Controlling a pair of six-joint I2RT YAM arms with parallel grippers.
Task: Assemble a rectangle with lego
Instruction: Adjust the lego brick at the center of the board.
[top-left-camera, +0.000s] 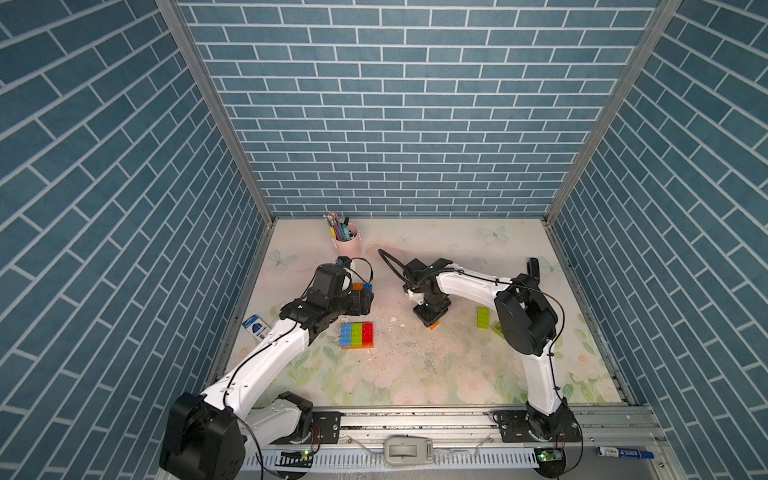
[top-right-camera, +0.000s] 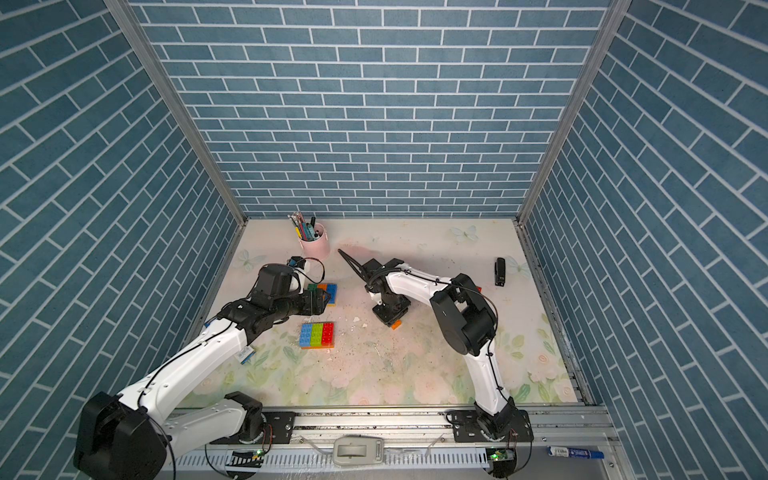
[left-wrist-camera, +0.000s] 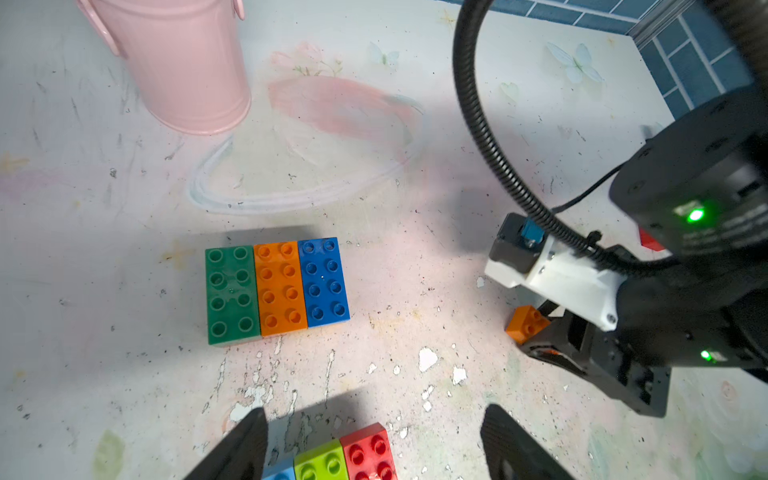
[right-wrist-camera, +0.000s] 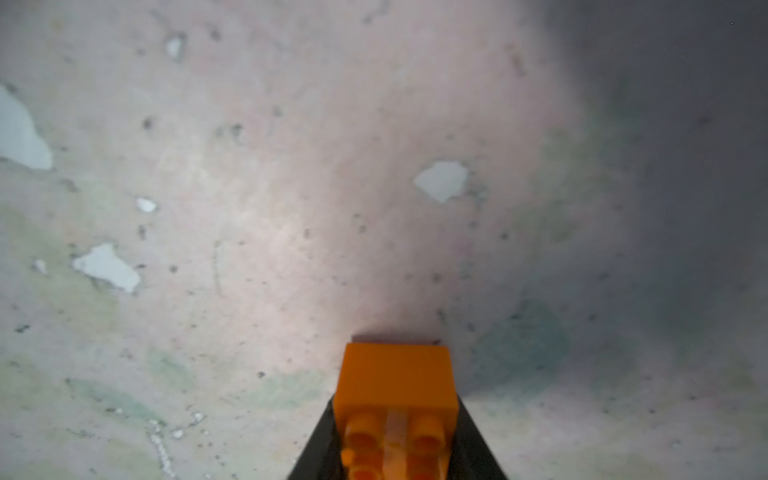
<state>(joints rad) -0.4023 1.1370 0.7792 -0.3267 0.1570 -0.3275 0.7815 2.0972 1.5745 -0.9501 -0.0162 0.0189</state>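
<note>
Mid-pickup, the right hand (right-wrist-camera: 395, 453) was clamped on an orange brick (right-wrist-camera: 395, 374), the left hand (left-wrist-camera: 376, 436) stood apart; a release seemed due next.

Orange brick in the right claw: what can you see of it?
The orange brick is glossy plastic with two rows of round studs. The right gripper clamps its sides with black fingers, one end sticking out. It hangs low over the worn floral table, apart from the other bricks; whether it touches the table is unclear.
</note>
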